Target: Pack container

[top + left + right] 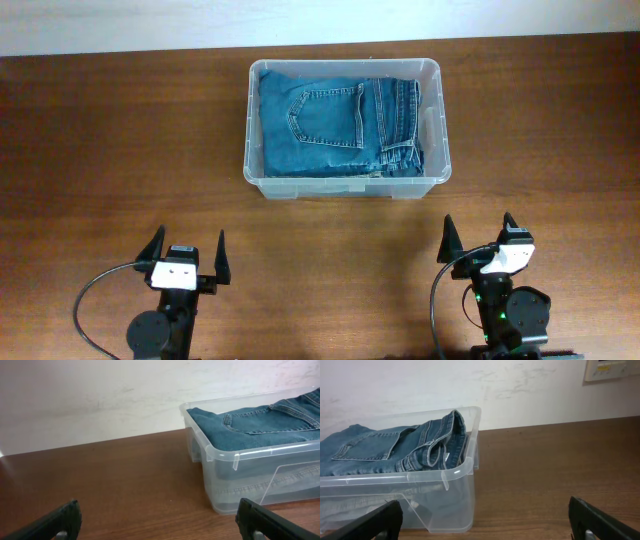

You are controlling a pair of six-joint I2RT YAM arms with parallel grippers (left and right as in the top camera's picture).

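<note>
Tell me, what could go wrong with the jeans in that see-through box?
1. The jeans bunch up about as high as the rim at the right end of the container, so the waistband might spill over the edge if nudged.
2. The container looks light and stands loose on the table. A push from the open left gripper or right gripper could slide it.

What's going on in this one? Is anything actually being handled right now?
Nothing is being handled at this moment. The clear container sits on the far side of the table with folded blue jeans lying inside it. The left claw and the right claw are both open and empty, near the front edge and well apart from the container. No lid is in view.
</note>
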